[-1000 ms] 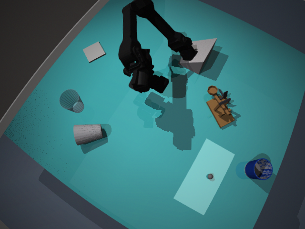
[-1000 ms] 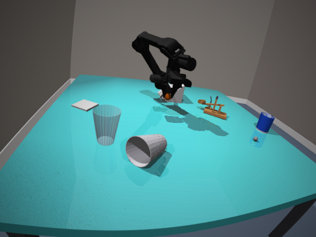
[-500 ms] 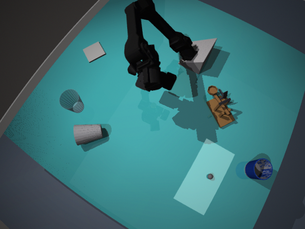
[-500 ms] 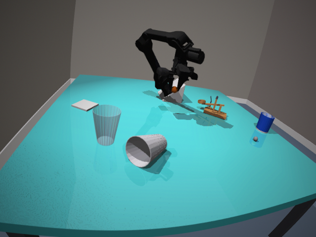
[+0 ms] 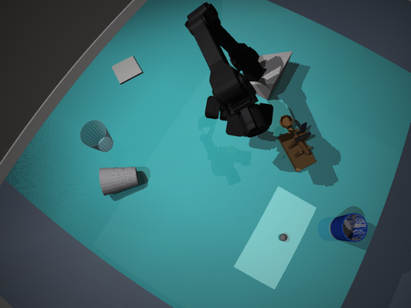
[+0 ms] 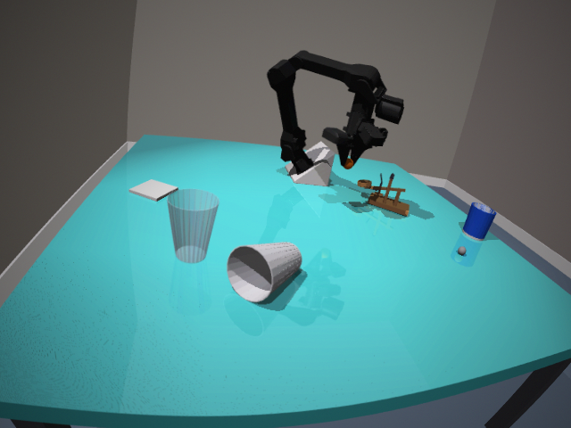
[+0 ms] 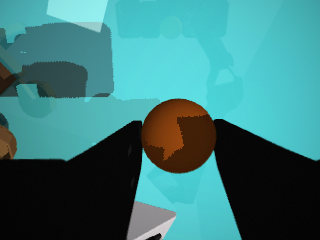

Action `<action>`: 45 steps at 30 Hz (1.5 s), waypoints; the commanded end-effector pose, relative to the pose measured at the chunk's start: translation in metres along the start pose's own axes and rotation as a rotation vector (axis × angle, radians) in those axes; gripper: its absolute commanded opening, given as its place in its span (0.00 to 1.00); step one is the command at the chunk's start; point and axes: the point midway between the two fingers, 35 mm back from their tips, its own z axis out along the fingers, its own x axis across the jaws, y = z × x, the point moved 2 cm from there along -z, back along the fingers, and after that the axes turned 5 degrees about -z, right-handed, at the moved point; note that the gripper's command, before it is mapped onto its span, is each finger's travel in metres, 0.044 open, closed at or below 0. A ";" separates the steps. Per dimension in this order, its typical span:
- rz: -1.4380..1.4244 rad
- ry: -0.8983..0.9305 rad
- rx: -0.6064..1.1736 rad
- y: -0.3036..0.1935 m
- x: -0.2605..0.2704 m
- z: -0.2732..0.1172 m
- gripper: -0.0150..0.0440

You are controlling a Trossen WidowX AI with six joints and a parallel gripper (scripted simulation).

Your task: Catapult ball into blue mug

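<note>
Gripping the orange ball [image 6: 349, 163] [image 7: 179, 136], the gripper [image 6: 348, 161] [image 7: 177, 129] hangs near the catapult's cup [image 5: 286, 121] [image 6: 364, 183].

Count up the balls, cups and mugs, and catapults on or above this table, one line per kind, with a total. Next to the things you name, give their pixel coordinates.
Balls: 2 (orange ball [image 6: 349, 163] [image 7: 178, 136], small grey ball [image 5: 282, 237] [image 6: 461, 251])
Cups and mugs: 3 (clear cup [image 5: 94, 134] [image 6: 191, 226], white cup [image 5: 117, 179] [image 6: 285, 263], blue mug [image 5: 338, 228] [image 6: 479, 222])
Catapults: 1 (brown catapult [image 5: 300, 160] [image 6: 388, 205] [image 7: 7, 142])
Total: 6

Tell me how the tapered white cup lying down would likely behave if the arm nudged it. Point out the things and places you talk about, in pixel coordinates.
The white cup [image 5: 118, 180] [image 6: 281, 267] would probably roll, since it rests on its rounded side. Its path would likely curve, because one end is wider than the other. It may be light for its size, as the open mouth shows a hollow inside and a thin rim.
</note>
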 end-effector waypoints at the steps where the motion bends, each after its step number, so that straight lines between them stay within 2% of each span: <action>1: -0.093 -0.002 0.026 0.002 0.031 0.003 0.25; 27: -0.570 -0.103 0.267 -0.040 0.182 0.047 0.25; 45: -0.591 -0.112 0.283 -0.042 0.187 0.068 0.25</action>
